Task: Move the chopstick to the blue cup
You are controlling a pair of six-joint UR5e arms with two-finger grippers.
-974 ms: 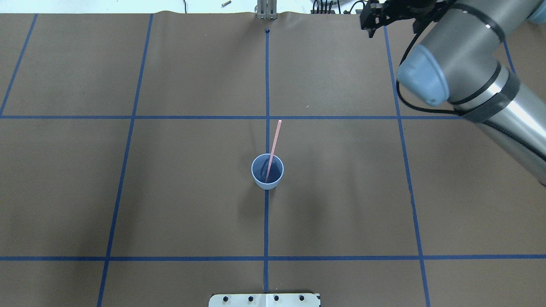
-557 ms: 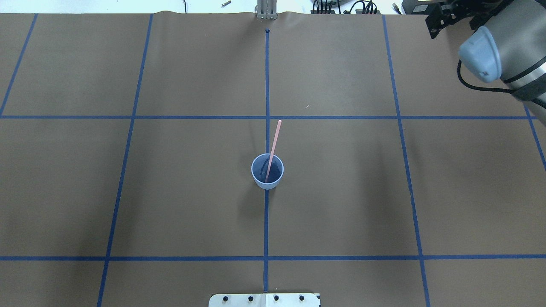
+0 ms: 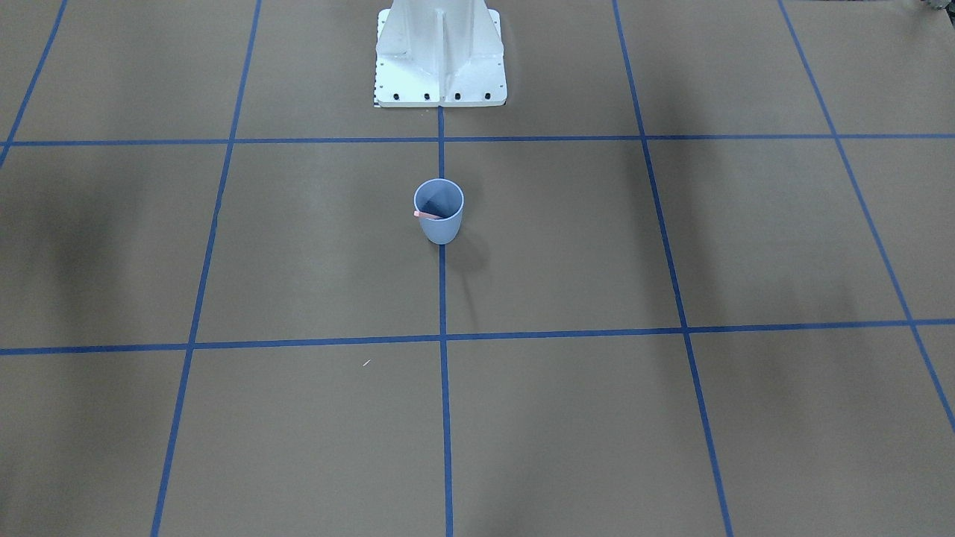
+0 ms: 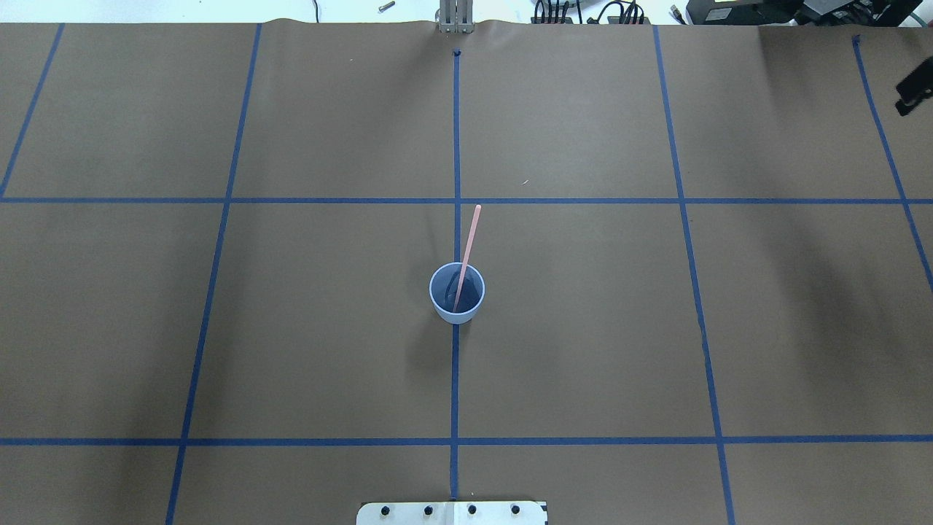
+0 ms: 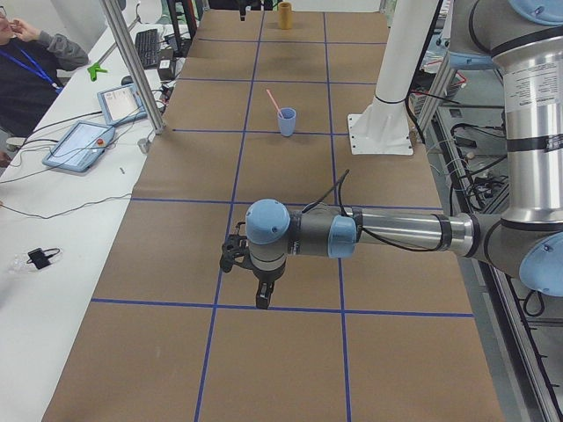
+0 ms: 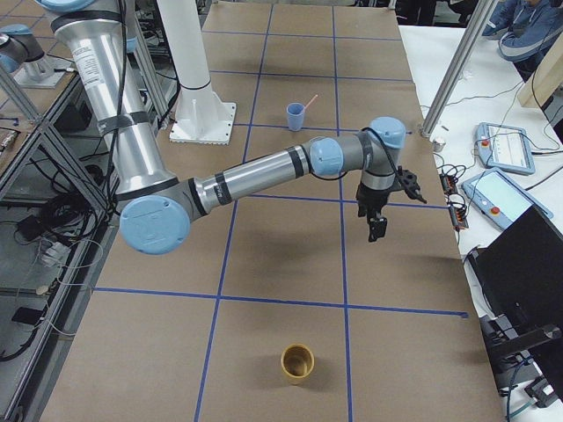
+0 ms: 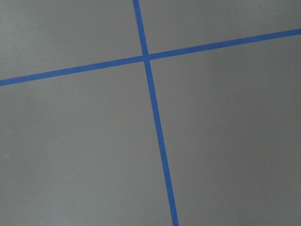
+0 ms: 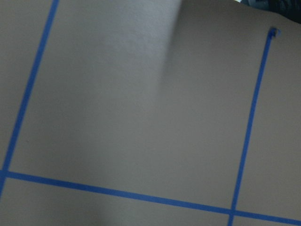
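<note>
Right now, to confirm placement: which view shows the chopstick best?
Overhead exterior: the chopstick shows full length, leaning from the blue cup. Front-facing shows only a pink bit at the rim; side views, small; wrist views, nothing.

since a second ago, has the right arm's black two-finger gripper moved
Yes. Overhead, the right gripper has swung rightward, past the rightmost blue tape line, to the frame's edge.
</note>
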